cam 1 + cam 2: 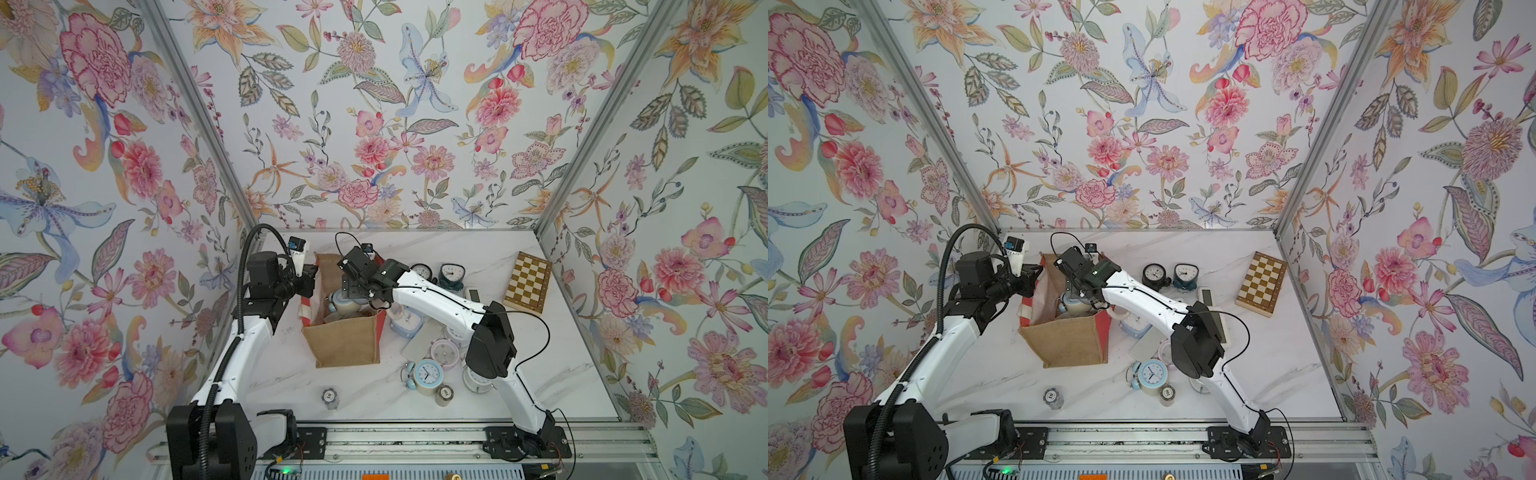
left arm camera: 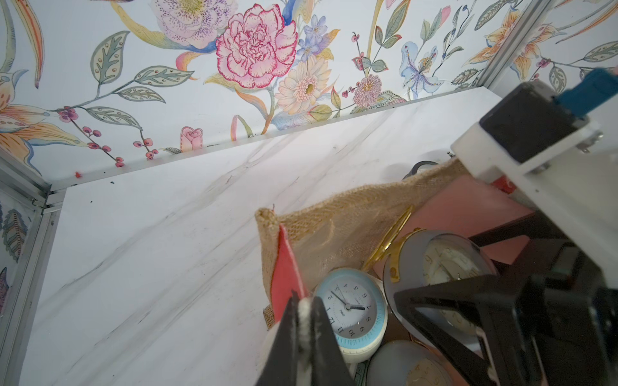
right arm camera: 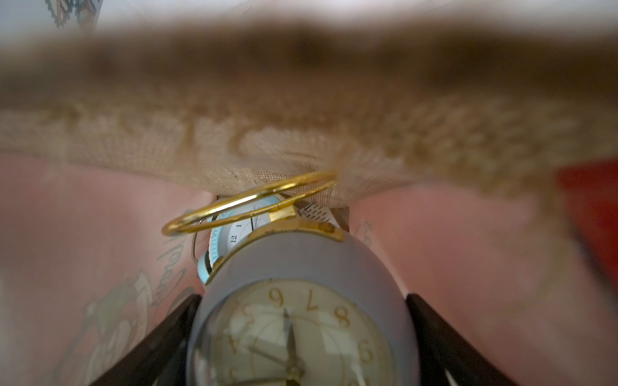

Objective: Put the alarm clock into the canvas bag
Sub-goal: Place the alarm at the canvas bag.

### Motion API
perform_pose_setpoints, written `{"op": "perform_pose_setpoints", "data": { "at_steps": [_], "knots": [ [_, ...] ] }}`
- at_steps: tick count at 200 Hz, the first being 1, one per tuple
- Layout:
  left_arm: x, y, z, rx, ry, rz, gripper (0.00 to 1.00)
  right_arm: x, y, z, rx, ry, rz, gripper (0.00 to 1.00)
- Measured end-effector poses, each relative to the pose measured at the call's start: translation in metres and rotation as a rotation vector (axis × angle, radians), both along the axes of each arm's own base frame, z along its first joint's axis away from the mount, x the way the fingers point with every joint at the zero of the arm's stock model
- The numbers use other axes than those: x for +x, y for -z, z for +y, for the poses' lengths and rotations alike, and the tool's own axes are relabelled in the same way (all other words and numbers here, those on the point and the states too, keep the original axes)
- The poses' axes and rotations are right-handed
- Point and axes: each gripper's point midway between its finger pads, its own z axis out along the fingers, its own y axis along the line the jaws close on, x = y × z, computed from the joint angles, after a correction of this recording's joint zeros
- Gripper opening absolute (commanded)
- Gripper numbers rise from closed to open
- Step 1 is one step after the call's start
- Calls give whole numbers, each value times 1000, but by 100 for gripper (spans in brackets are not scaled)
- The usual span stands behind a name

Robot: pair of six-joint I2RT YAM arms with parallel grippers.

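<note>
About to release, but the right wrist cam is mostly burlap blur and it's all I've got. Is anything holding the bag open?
Observer: Yes. The left gripper is shut on the canvas bag's rim, at its striped side.
Operator: Bag upright?
Observer: Upright on the table in both top views, mouth open.
Operator: Clocks left outside?
Observer: Several, on the robot's right of the bag, a blue-rimmed clock among them.

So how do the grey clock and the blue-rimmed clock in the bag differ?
The grey clock has gold numerals on cream; the blue-rimmed clock has black numerals on white. The right end effector grips the grey clock; nothing holds the blue-rimmed clock. Both are inside the canvas bag.
</note>
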Motion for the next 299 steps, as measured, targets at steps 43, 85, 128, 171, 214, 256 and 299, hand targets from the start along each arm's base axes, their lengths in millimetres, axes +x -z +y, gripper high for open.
{"op": "perform_pose_setpoints", "data": {
  "at_steps": [43, 85, 128, 171, 214, 256, 299],
  "knots": [
    [-1, -1, -2, -5, 9, -1, 4, -1, 7, 0, 63, 102, 42, 64],
    [-2, 0, -3, -7, 12, 1, 4, 2, 24, 4, 91, 163, 70, 64],
    [-3, 1, -5, -11, 20, 3, 4, 1, 37, 5, 89, 181, 95, 76],
    [-4, 0, -7, -16, 30, 3, 4, 1, 37, 4, 86, 183, 93, 100],
    [-3, 0, -7, -16, 30, 3, 4, 2, 34, 3, 75, 182, 77, 99],
    [-3, 0, -7, -15, 29, -1, 4, 1, 20, 1, 48, 165, 24, 99],
    [-2, -2, -7, -21, 27, -6, 4, -2, -22, 4, 19, 117, -101, 99]
  ]
}}
